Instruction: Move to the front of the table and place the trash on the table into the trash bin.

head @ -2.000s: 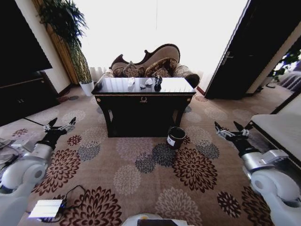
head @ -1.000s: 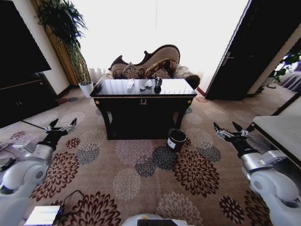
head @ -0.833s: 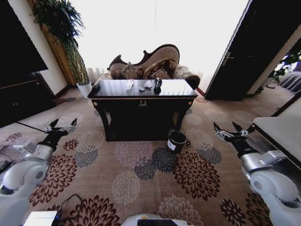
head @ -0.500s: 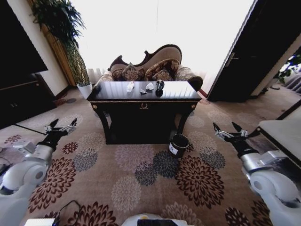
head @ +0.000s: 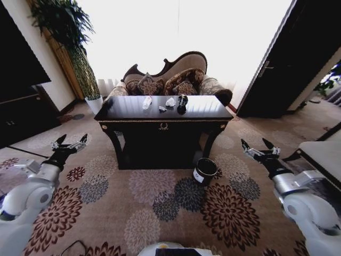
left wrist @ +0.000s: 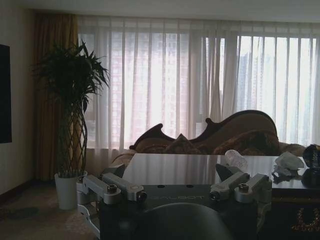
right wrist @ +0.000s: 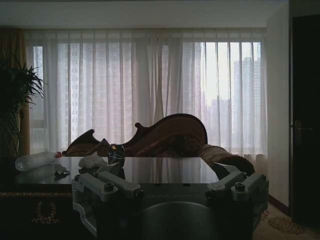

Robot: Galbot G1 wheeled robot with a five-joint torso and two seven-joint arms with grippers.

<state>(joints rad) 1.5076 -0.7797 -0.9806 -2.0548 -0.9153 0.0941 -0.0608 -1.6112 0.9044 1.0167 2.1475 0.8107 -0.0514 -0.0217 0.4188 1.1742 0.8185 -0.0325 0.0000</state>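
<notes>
Your trash bin (head: 205, 170) stands at centre frame, contents unreadable, below the table (head: 122, 109) bearing the trash (head: 170, 102); sofa (head: 176, 77) behind. Left gripper (head: 68, 144) and right gripper (head: 258, 149) hang spread, empty.

Strong daylight pours through the sheer white curtained window (head: 181, 37) at twelve o'clock, blown out to pure white in the head view. It glares in streaks on the glossy black worktop (head: 202, 109). The patterned brown carpet (head: 160, 197) is evenly lit; walls bow at the edges. Both wrist views are dim and backlit, with the curved brown sofa (right wrist: 170, 135) in silhouette.
</notes>
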